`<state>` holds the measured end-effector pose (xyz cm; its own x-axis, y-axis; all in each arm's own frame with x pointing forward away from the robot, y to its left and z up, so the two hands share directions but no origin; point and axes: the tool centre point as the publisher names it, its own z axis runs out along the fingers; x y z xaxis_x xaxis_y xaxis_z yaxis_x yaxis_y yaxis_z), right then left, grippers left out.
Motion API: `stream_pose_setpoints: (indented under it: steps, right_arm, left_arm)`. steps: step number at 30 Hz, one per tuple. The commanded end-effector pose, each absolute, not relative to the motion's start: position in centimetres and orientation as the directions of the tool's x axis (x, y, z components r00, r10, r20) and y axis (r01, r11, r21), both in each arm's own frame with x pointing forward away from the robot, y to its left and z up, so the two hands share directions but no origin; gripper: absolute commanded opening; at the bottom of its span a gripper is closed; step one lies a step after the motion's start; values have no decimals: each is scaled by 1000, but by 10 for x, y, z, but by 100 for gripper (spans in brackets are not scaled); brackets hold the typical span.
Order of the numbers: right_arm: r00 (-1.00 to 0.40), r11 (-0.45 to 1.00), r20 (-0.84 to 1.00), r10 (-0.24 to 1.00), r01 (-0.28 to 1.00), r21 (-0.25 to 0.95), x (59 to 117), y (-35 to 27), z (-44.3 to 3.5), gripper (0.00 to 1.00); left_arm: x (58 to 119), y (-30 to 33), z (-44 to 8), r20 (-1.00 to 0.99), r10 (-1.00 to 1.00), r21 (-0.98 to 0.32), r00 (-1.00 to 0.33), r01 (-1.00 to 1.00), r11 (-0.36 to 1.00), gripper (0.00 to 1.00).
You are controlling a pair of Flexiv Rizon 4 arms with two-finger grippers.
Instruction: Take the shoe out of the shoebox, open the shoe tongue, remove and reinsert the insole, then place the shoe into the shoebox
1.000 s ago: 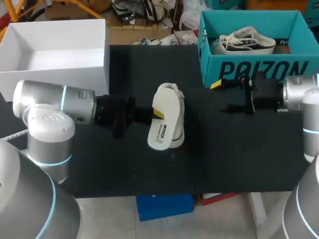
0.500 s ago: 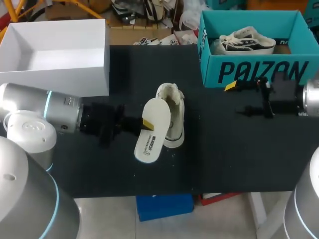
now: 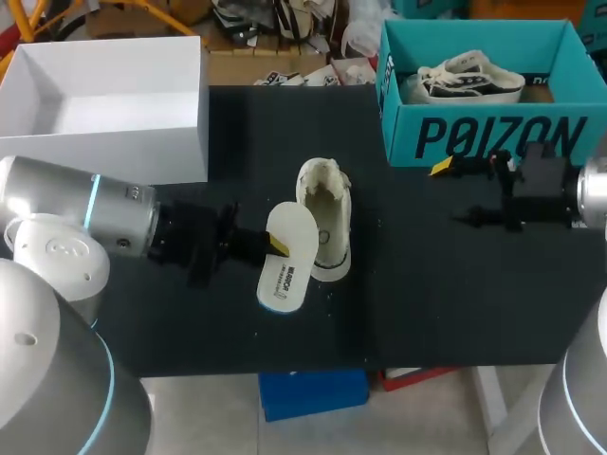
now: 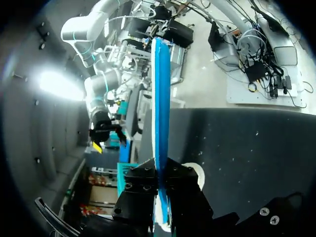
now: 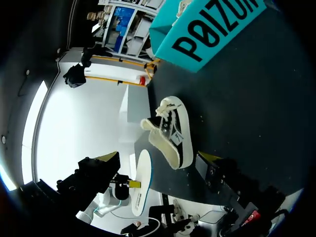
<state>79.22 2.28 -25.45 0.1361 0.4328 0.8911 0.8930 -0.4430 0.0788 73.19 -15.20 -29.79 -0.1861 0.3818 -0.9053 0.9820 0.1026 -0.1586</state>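
Now | left gripper [image 3: 276, 247] jaws pinching the white, blue-backed foam insole [image 3: 287, 258], at 7 o'clock of the black canvas low-top shoe [image 3: 324, 218] on the black table [image 3: 427, 303] | right gripper [image 3: 453, 192] jaws spread, empty, at the shoe's 3 o'clock | risk: unheld shoe slides as insole pushes in; edge pinch lets insole buckle.

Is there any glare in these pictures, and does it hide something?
Right wrist view: a blown-out white patch swallows the white box; shoe and insole stay readable. Left wrist view: one bright flare in the room, insole unaffected. Head view: even light, no glare.
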Motion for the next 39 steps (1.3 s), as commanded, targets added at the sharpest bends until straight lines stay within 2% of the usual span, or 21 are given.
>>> stream_pose_setpoints:
  steps: [1, 8, 11, 19, 25, 28, 39]
  right_arm:
    - [155, -502, 885, 438, 860, 98, 758, 13, -245, 100]
    - [159, -544, 878, 452, 829, 130, 729, 2, -231, 100]
    - [149, -550, 871, 468, 821, 155, 720, 0, -223, 100]
    - [132, -538, 861, 491, 823, 181, 717, 2, -216, 100]
    - [132, -538, 861, 491, 823, 181, 717, 2, -216, 100]
    - [132, -538, 861, 491, 823, 181, 717, 2, -216, 100]
    - [132, -538, 861, 491, 823, 181, 717, 2, -216, 100]
  left_arm:
    - [732, -157, -296, -889, 419, -161, -185, 983, 93, 0]
    - [730, -163, -302, -872, 463, -153, -159, 987, 50, 0]
    - [728, -165, -303, -864, 462, -207, -201, 978, 40, 0]
    - [719, -172, -309, -855, 479, -240, -200, 971, -23, 0]
    - [734, -174, -317, -840, 498, -278, -215, 959, -54, 0]
    - [743, -177, -324, -805, 546, -295, -232, 955, -29, 0]
    - [779, -192, -330, -758, 625, -302, -188, 950, -80, 0]
